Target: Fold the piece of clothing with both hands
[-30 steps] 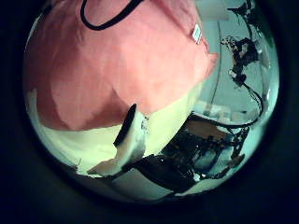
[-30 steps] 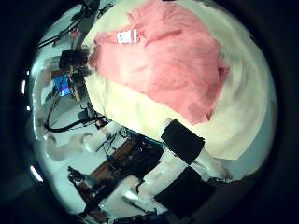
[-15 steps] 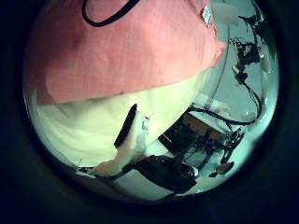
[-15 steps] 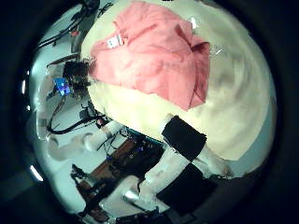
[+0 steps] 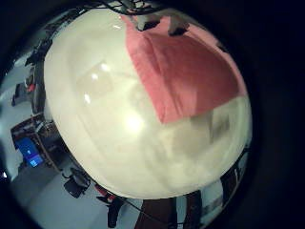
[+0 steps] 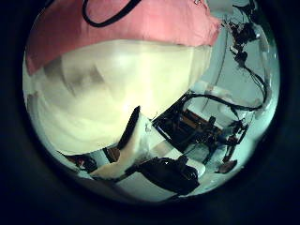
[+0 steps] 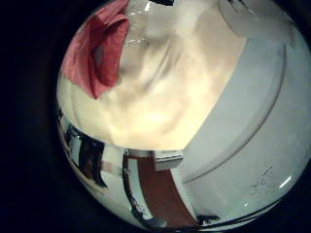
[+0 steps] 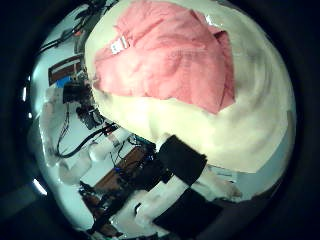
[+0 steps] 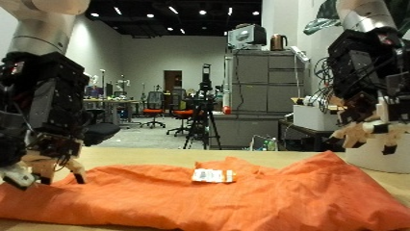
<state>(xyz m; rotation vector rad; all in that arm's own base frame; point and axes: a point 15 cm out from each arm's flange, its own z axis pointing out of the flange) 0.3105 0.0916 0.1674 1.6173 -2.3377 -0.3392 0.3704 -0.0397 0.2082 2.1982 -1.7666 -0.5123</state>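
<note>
Clothing [image 9: 217,197], an orange-pink garment, lies spread on the bench [image 9: 154,154]. I see the left hand [image 9: 38,159] and right hand [image 9: 366,120] above it, fingers relaxed, empty. I'd lower both onto an edge next.

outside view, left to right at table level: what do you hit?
Left robot hand → white tag on the orange garment → right robot hand.

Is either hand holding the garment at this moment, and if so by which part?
Nothing is held. The left hand and right hand both hang above the orange-pink garment, which lies spread on the table, the left fingertips touching the cloth.
</note>
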